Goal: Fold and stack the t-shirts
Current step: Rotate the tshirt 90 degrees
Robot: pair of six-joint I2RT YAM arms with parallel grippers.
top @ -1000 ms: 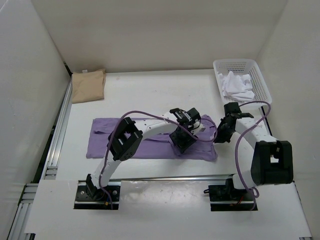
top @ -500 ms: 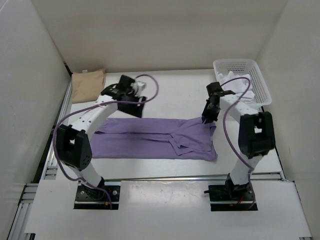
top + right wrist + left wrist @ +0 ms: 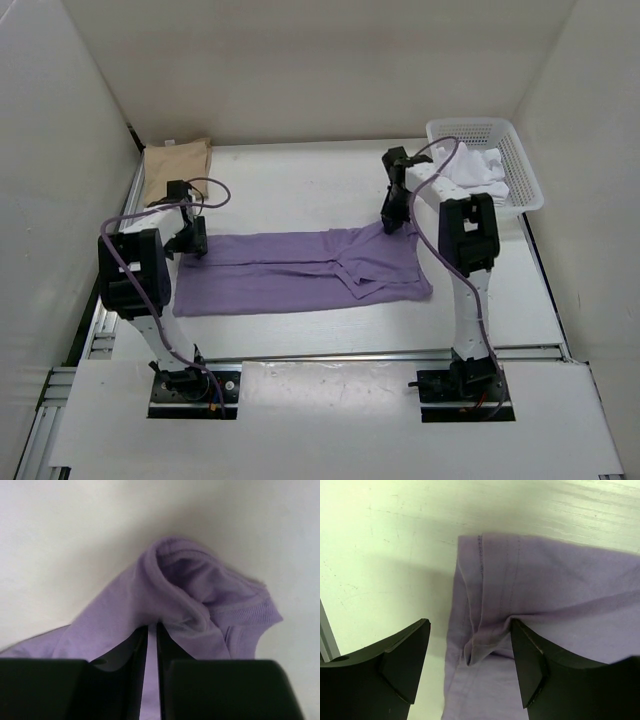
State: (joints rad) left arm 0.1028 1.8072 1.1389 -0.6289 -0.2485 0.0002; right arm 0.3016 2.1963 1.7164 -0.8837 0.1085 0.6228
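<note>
At the far left corner of the lavender purple cloth t-shirt lying flat on the white table, the left gripper straddles the hem with jaws spread, while the right gripper pinches its far right corner; next, I'd say, the left must close before folding.

White table carries lavender shirt, tan shirt (folded), basket.

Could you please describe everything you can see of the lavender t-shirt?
The lavender t-shirt is soft knit cloth with stitched hems, lying partly folded in a long flat band across the table. The right end effector pinches its bunched far right corner; the open left end effector straddles its left edge.
</note>
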